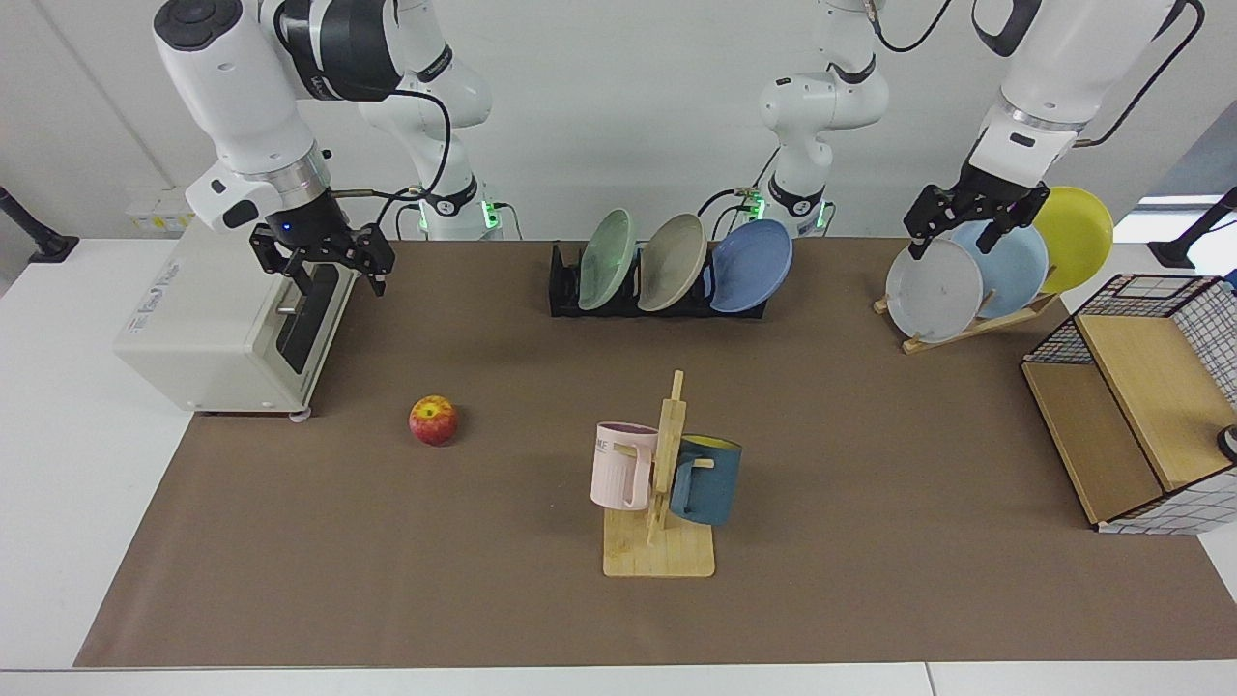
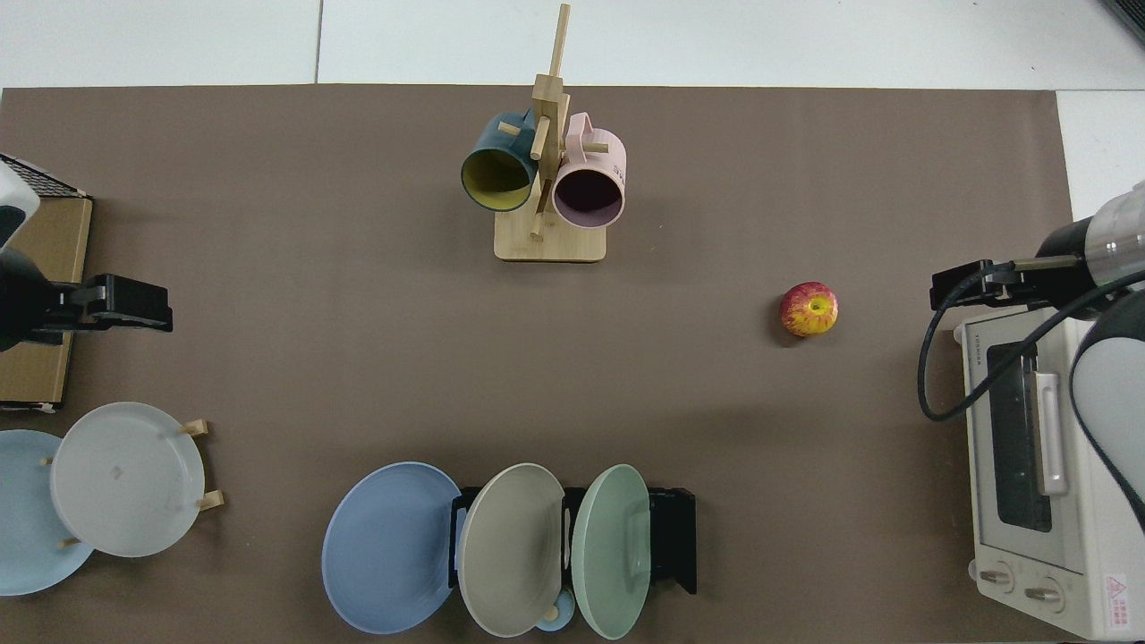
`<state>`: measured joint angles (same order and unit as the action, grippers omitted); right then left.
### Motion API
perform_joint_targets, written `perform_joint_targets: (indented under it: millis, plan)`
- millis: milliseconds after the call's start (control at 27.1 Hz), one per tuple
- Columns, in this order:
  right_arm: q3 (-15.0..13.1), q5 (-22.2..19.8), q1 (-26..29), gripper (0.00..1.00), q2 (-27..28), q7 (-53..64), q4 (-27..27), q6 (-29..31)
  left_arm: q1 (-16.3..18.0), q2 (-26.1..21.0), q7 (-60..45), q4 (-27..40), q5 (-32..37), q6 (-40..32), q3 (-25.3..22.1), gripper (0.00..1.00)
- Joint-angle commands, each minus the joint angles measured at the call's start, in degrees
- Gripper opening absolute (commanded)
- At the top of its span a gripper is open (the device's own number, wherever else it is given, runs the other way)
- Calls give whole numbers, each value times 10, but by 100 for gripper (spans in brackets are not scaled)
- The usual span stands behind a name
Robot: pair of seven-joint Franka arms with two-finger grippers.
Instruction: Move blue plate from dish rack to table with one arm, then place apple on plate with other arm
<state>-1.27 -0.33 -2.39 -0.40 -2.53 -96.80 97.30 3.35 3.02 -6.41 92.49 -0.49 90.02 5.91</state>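
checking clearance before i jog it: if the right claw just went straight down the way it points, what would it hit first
Most likely the mat: the right claw hangs open, pointing down in front of the toaster oven's door. Depth is unclear, so it might touch the apple first. The apple lies close to that line.

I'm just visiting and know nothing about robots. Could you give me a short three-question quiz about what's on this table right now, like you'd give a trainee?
1. True or false: the blue plate stands in the dish rack.
2. How many mugs hang on the wooden mug stand?
3. Which is nearer the apple: A) the right gripper, B) the left gripper?

Key
1. True: it leans at the rack's end, beside the beige plate and the green plate.
2. Two: the pink mug and the dark blue mug.
3. A: it hovers open by the toaster oven; the left gripper hovers open at the wooden plate stand.
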Motion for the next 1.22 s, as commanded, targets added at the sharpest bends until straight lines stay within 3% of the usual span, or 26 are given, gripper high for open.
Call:
perform_joint_targets:
  millis: [0, 591, 849, 1181]
  plan:
    - [6, 13, 12, 100, -14, 20, -18, 15, -5, 8, 5, 9, 8, -5, -6, 100]
    - [7, 13, 12, 100, -14, 20, -18, 15, -4, 8, 5, 9, 8, -6, -6, 100]
    - [6, 12, 15, 100, -17, 20, -18, -14, -4, 9, 3, 14, 7, -6, -6, 100]
    - [6, 29, 6, 100, -4, 20, -7, 5, -27, 107, -49, 159, 40, 48, 19, 100]
